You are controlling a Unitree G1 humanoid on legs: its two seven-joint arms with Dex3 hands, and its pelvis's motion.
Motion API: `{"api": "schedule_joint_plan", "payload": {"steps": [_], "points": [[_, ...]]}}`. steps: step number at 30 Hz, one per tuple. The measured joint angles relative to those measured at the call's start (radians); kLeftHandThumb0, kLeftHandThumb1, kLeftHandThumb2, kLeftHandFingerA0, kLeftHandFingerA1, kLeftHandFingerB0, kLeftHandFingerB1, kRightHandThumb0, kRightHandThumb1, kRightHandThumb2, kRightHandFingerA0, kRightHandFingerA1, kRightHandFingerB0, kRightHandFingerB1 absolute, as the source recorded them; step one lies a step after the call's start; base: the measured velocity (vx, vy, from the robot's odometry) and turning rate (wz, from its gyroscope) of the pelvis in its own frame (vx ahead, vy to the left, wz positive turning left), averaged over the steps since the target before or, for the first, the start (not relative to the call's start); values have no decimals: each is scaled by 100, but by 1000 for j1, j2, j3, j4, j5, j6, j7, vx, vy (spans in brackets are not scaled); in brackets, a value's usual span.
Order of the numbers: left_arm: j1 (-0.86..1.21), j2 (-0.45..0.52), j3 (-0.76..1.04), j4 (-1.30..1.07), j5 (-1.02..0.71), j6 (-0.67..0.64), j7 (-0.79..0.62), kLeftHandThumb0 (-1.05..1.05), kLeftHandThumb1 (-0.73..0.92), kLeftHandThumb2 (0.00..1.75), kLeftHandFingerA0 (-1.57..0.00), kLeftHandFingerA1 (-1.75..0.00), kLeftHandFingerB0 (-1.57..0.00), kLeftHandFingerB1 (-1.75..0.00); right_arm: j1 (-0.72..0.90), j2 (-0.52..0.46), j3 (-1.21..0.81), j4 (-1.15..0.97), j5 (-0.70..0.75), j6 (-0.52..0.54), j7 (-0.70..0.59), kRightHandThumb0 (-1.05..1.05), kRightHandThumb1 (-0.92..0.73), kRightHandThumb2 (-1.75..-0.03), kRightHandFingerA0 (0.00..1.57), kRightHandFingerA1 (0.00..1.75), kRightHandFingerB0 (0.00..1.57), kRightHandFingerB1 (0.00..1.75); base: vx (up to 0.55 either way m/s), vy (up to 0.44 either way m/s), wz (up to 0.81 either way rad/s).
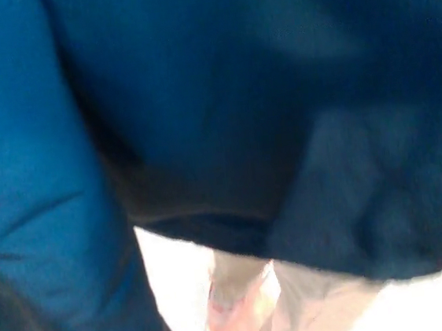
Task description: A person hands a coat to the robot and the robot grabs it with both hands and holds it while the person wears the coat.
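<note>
Across the head view, nearly edge to edge: coat [221, 94], dark blue, blurred, very close to the camera. It covers the whole upper part of the picture and runs down the left side to the bottom edge.

Item, left of the coat's middle: a long fold or sleeve of the same blue cloth, brighter than the rest, hanging down to the bottom edge; a dark seam or shadow divides it from the main body of the coat.

Item, lower right of the coat: a darker, creased lobe of cloth ending in a soft, fuzzy hem.

Item, below the coat's hem: a person's legs [315, 306] in light tan trousers, only partly seen, blurred.

Item, between the legs and at the feet, below the hem: orange floor patch [233, 314], washed out, edges unclear.

Item, around the legs and patch: pale floor [179, 288], overexposed to near white.

Robot's left hand and right hand: neither shows; the coat hides everything at both sides, so whether their fingers are spread or clasping the cloth cannot be told.
</note>
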Motion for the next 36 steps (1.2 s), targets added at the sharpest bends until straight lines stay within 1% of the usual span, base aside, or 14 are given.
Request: {"api": "schedule_joint_plan", "payload": {"steps": [16,36], "points": [[0,25,3,10,1,1,10,-84,49,103,-157,-159,-108,-133,7,-31,-21,19,-14,19,-3,-48,-74,-64,97,174,73,165,0,0,0],[60,44,4,13,1,1,17,-84,49,103,-157,-159,-108,-133,62,-23,-41,19,-18,33,-10,-48,-74,-64,97,174,73,165,0,0,0]]}}
